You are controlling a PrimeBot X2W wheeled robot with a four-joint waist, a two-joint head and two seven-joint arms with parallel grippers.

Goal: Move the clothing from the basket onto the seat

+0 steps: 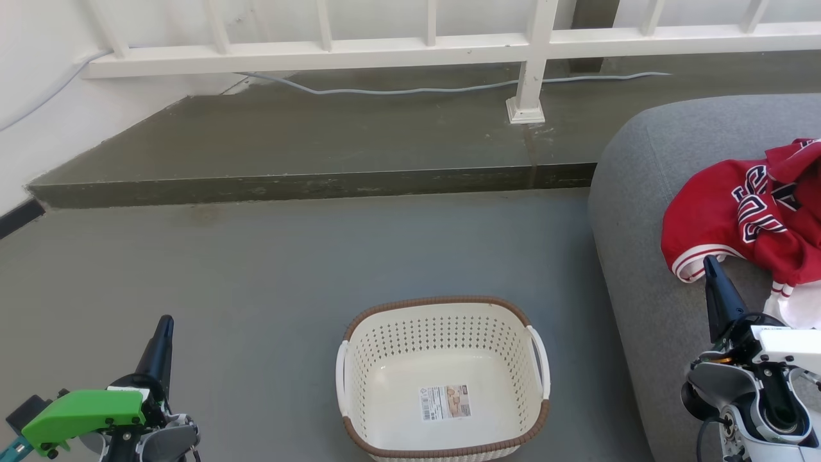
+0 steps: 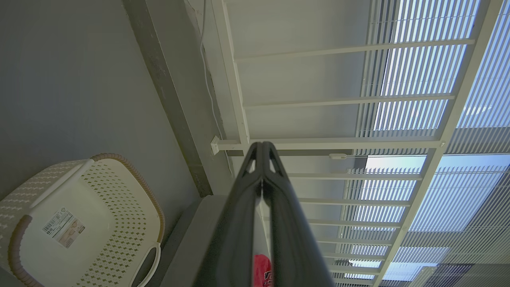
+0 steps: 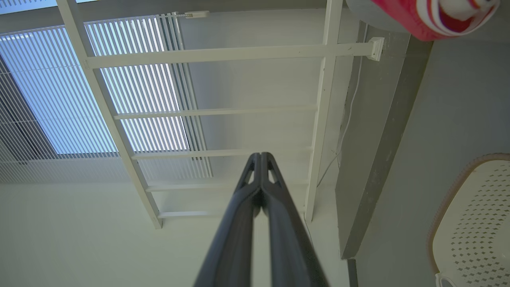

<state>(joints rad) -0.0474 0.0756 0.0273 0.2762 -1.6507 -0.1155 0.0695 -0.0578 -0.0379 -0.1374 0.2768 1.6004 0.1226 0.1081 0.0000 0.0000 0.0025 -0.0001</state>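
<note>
Left gripper sits low left over the floor, fingers pinched tip to tip with nothing between them. Basket stands upright on the floor at centre, a sticker showing on its bottom. Seat is at right, near the basket but apart from it. Jersey lies crumpled on the seat, with its white part at the near edge. Right gripper sits low right over the seat, tip just beside the jersey hem, fingers pressed together and gripping nothing. Railing runs along the back.
</note>
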